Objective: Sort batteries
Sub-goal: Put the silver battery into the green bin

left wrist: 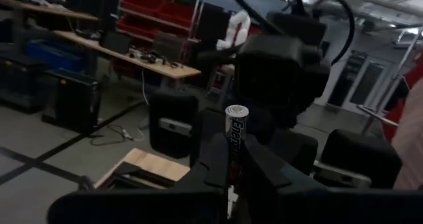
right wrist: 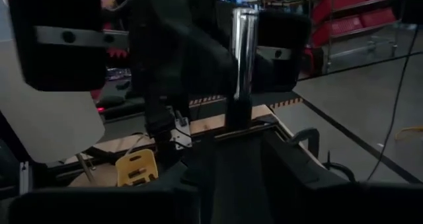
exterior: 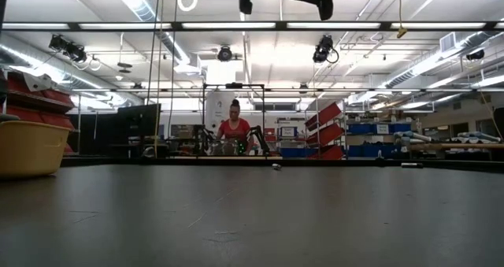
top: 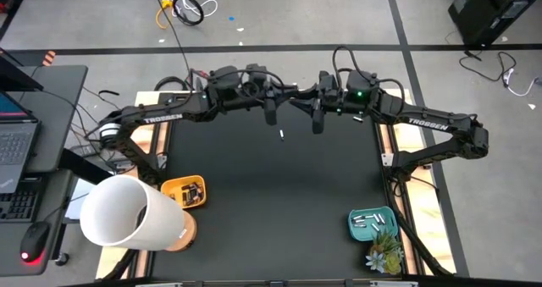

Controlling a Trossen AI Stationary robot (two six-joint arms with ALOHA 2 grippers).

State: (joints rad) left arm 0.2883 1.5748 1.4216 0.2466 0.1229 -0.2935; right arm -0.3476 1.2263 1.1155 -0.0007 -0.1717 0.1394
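Gripping one upright battery [left wrist: 236, 135] between pinched fingers, the left gripper [top: 270, 111] hung near the table's far edge, facing the right gripper [top: 317, 118]; whether the right's fingers also clamped it, I cannot tell.

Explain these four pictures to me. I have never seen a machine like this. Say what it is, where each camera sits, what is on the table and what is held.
Two robot arms work at a black table. One camera looks down from above, one sits at table height, and one rides on each wrist. The left gripper and right gripper meet high over the table's far side. The left wrist camera shows a battery upright between its fingers. Two loose batteries lie on the table. A yellow tray and a teal tray hold sorted batteries.
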